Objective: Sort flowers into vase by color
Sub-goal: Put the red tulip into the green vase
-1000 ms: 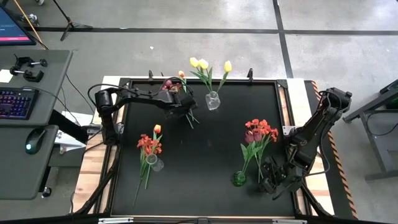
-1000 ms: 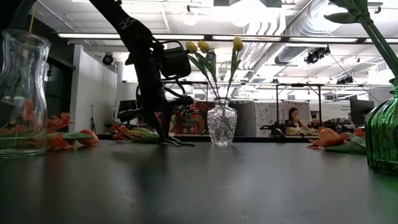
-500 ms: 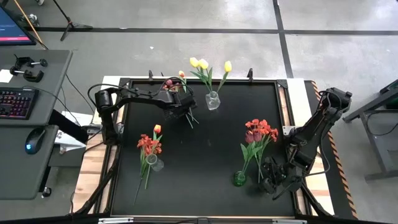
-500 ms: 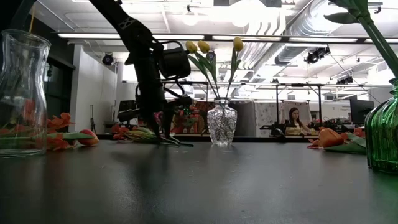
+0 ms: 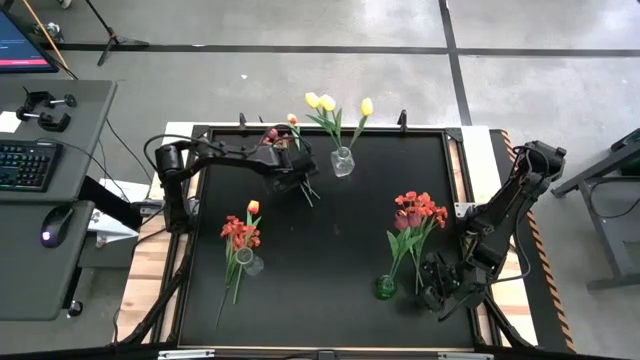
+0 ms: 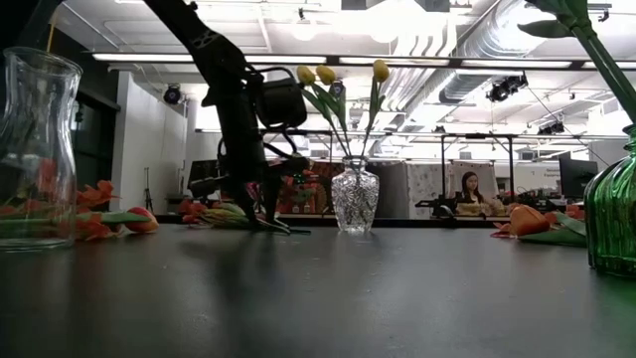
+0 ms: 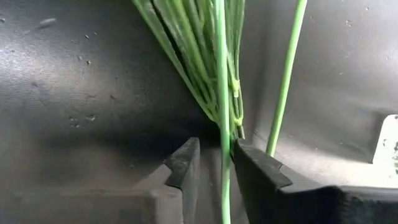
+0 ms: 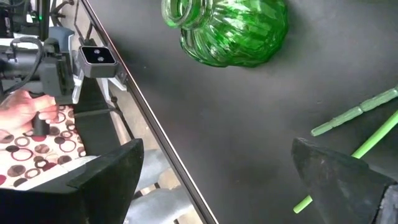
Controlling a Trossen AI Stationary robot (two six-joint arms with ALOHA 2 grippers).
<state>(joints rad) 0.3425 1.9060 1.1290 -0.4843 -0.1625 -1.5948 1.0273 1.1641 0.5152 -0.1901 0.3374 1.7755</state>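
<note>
In the high view my left gripper (image 5: 298, 178) points down at the far left of the table, over a loose bunch of tulips (image 5: 285, 140) with maroon and orange heads lying flat. In the left wrist view its fingers stand narrowly open (image 7: 214, 158) on either side of one thin green stem (image 7: 222, 93), beside the bunched stems (image 7: 199, 62). A clear vase (image 5: 342, 160) holds yellow tulips (image 5: 325, 102). Red and orange tulips (image 5: 240, 232) lie by a second clear vase (image 5: 250, 263). Red tulips (image 5: 415, 210) lie beside the green vase (image 5: 385, 287). My right gripper (image 8: 217, 180) waits open near that vase (image 8: 230, 28).
The black table's raised rim (image 5: 195, 200) borders the left side. Stem ends (image 8: 354, 112) lie on the table ahead of my right gripper. A desk with keyboard and mouse (image 5: 40, 165) stands left of the table. A person (image 6: 467, 194) sits far behind the table, and a hand (image 8: 22, 109) shows beside it.
</note>
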